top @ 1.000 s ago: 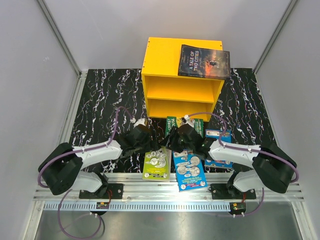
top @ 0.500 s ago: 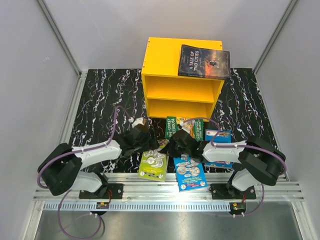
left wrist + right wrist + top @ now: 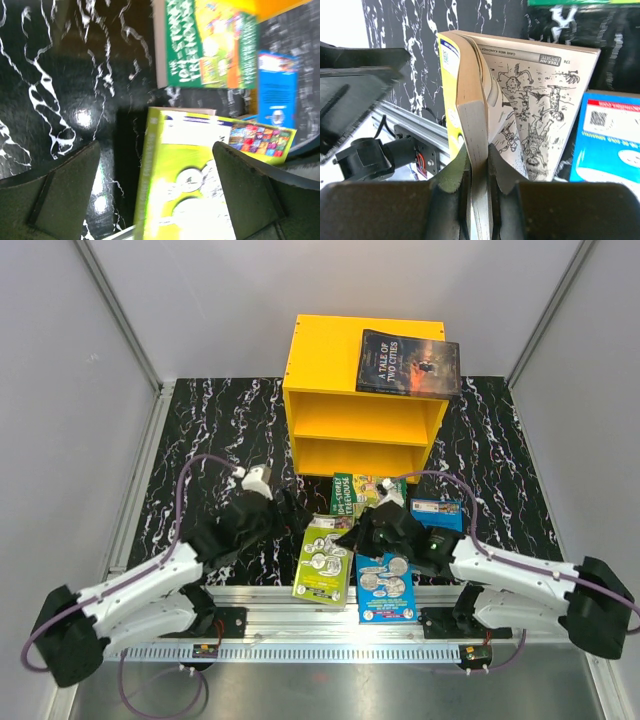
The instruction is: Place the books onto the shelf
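Right fingers: the fingers [image 3: 454, 172] of the right gripper [image 3: 477, 167] are clenched on the page edge of the lime-green book [image 3: 530, 115], which is fanned open and tilted up off the table [image 3: 200, 440].
Left fingers: the left gripper [image 3: 155, 187] is spread wide and holds nothing; it hovers over the far-left corner of the same book.
Done: one dark book [image 3: 408, 362] lies flat on top of the yellow shelf [image 3: 330, 355].
Left to do: four books are off the shelf: the lime-green one in hand, a green one [image 3: 355, 492] flat just in front of the shelf, a blue one [image 3: 385, 590] at the near edge, and a second blue one [image 3: 437, 508] partly under the right arm. Both compartments look bare, so I judge the task barely begun.
Writing, dark book: "A TALE OF TWO CITIES".
Writing, green book: "STOREY TREEHOUSE"; the number before it is unclear.
Writing, open page: cartoon drawings under a headline ending "UPDATE".
Writing, blue books: too small to read.
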`<state>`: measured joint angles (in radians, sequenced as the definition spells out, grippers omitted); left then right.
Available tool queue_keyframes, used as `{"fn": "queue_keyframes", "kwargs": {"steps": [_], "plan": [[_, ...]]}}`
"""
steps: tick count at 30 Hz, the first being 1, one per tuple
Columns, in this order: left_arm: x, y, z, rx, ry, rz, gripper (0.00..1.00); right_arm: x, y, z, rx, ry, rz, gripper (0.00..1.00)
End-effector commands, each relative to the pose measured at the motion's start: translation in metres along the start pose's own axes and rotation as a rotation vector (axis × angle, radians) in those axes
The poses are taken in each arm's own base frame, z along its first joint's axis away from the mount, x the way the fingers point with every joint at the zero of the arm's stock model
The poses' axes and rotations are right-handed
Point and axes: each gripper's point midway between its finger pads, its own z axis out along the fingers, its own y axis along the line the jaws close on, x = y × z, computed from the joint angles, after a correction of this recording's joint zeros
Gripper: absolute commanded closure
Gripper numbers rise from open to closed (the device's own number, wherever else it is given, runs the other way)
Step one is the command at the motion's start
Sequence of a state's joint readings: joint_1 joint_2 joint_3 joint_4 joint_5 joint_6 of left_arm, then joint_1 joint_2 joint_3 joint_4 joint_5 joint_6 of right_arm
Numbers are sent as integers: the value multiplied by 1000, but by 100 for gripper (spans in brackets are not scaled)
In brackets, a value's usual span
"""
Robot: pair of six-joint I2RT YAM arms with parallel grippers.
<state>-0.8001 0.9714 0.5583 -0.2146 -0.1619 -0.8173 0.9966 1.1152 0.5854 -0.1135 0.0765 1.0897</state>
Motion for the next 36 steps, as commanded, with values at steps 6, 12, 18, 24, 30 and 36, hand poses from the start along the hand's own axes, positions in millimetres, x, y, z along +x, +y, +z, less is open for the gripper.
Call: {"fn": "queue_keyframes", "kwargs": {"steps": [6, 12, 18, 24, 30, 36], "plan": [[6, -28, -24, 410, -90, -62, 1, -30, 16, -48, -19, -120, -27, 100], [25, -51, -33, 595, -20, -21, 1, -37, 18, -59, -59, -163, -21, 100], [46, -73, -29, 729, 97, -1, 1, -34, 21, -56, -80, -153, -10, 100], [65, -96, -27, 835, 179, 17, 4, -35, 19, -58, -85, -163, -2, 100], [57, -124, -50, 1046, 164, -29, 40, -34, 6, -63, -56, -177, 1, 100], [40, -142, -69, 1113, 120, 5, 84, -33, -11, -69, -19, -194, 23, 98]]}}
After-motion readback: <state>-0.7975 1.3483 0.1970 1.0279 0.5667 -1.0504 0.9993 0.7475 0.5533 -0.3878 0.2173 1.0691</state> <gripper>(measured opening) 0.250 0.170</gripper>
